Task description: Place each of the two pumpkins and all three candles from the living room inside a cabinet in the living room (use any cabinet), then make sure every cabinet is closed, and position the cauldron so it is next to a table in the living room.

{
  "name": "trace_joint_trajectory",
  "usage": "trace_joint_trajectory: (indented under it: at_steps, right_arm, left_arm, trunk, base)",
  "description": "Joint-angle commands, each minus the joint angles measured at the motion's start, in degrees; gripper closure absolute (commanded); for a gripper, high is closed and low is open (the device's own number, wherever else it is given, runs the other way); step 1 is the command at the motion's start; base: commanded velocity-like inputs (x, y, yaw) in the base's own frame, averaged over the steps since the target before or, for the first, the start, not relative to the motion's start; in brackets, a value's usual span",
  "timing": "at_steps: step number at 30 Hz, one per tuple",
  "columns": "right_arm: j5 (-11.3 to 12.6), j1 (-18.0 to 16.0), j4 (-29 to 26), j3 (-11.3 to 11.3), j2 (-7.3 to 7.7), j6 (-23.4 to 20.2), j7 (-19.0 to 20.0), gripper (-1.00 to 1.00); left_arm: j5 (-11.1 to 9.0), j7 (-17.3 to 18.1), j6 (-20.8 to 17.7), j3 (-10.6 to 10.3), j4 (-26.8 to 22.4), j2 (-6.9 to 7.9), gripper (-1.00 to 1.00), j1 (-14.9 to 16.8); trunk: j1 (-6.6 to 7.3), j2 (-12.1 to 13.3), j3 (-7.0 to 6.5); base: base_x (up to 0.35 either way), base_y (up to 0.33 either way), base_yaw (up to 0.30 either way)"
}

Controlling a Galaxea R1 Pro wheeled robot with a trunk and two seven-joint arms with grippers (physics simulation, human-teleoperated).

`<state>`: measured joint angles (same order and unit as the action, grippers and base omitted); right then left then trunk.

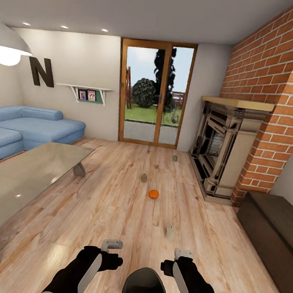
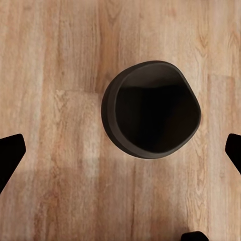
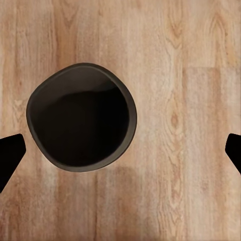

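Both hands, left hand [image 1: 112,244] and right hand [image 1: 183,253], hang wide open and empty over the cauldron [image 1: 145,288] on the floor between them, likely staging; a pumpkin [image 1: 153,193] and three candles [image 1: 144,178] lie ahead, cabinet [image 1: 271,229] right.

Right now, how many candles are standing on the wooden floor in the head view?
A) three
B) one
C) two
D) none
A: three candles stand apart on the floor, one far by the fireplace, one just beyond the pumpkin, and one nearest ahead of the right gripper.
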<state>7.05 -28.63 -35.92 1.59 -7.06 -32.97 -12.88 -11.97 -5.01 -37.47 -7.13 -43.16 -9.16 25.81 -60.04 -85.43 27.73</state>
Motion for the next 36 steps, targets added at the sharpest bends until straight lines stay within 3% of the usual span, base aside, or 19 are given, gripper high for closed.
trace_joint_trajectory:
  at_steps: [1, 17, 27, 32, 36]
  right_arm:
    - [0.6, -0.03, -0.07, 0.17, 0.02, -0.19, -0.48, -1.0]
    - [0.51, -0.03, -0.28, 0.17, 0.03, -0.19, -0.27, -1.0]
    - [0.51, -0.03, -0.58, 0.17, 0.12, -0.19, -0.04, -1.0]
    - [0.51, -0.03, -0.39, 0.17, 0.12, -0.27, -0.04, -1.0]
    - [0.51, -0.03, -0.56, 0.17, 0.12, -0.21, -0.04, -1.0]
  left_arm:
    - [-0.6, -0.53, -0.23, -0.16, -0.08, 0.02, -1.0, 0.03]
    - [-0.63, -0.53, -0.23, -0.16, -0.05, -0.05, -1.0, 0.02]
    - [-3.14, -0.09, -0.22, -0.24, -0.02, 0.02, -1.0, 0.03]
    - [-3.44, 4.43, -0.24, -0.3, 0.25, 0.09, -1.0, 0.02]
    - [-3.41, 5.5, -0.23, -0.33, 0.41, 0.11, -1.0, 0.03]
  trunk:
    - [-0.22, -0.45, 0.25]
    - [-3.74, -6.87, 3.12]
    - [-5.94, -10.88, 4.92]
    - [-7.03, -12.89, 5.81]
    - [-7.91, -14.49, 6.53]
  base:
    - [0.0, 0.0, 0.0]
    - [0.0, 0.0, 0.0]
    - [0.0, 0.0, 0.0]
    - [0.0, 0.0, 0.0]
    - [0.0, 0.0, 0.0]
